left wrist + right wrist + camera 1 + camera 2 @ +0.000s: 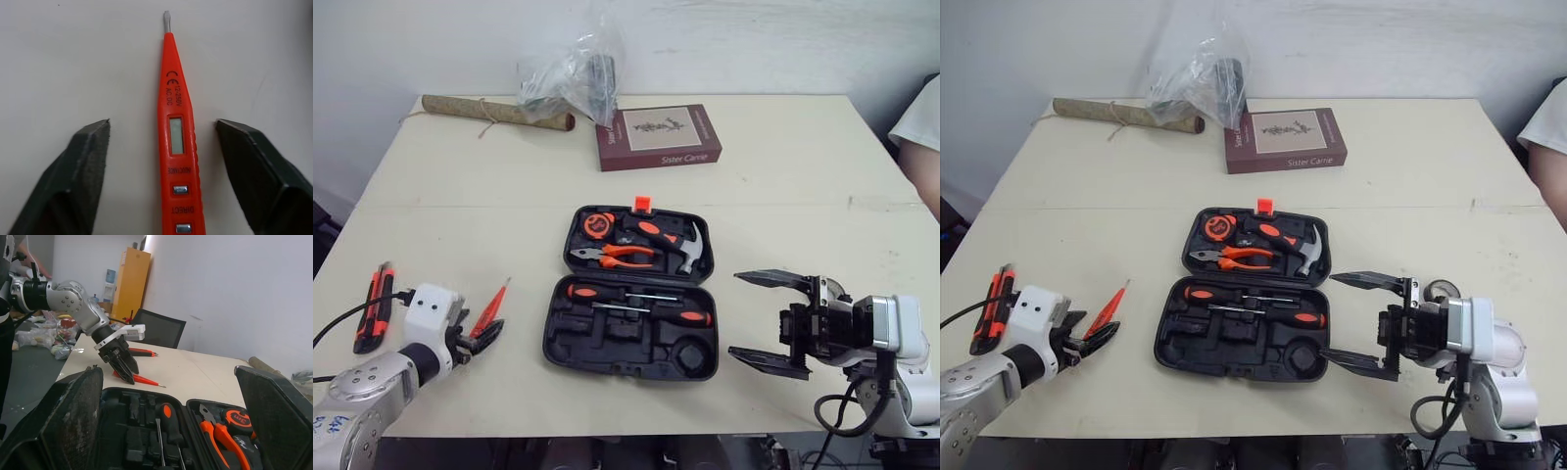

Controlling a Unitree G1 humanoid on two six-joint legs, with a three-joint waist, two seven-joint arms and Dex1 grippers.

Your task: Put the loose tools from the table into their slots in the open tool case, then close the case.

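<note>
The black tool case (pixel 570 345) lies open at mid-table, holding pliers (pixel 617 257), a hammer (pixel 690 250), a tape measure (pixel 597 225) and screwdrivers (pixel 636 294). A red voltage tester pen (pixel 177 147) lies flat on the table to the case's left. My left gripper (pixel 481 335) is open, with one finger (pixel 83 171) on each side of the pen's rear half, apart from it. An orange and black utility knife (pixel 374 306) lies further left. My right gripper (pixel 736 313) stands open just right of the case, holding nothing.
At the back of the table lie a maroon book (pixel 658 136), a clear plastic bag (pixel 570 73) and a rolled tube (pixel 494 111). A person's sleeve (pixel 922 117) shows at the right edge. A black cable (pixel 352 315) runs by the knife.
</note>
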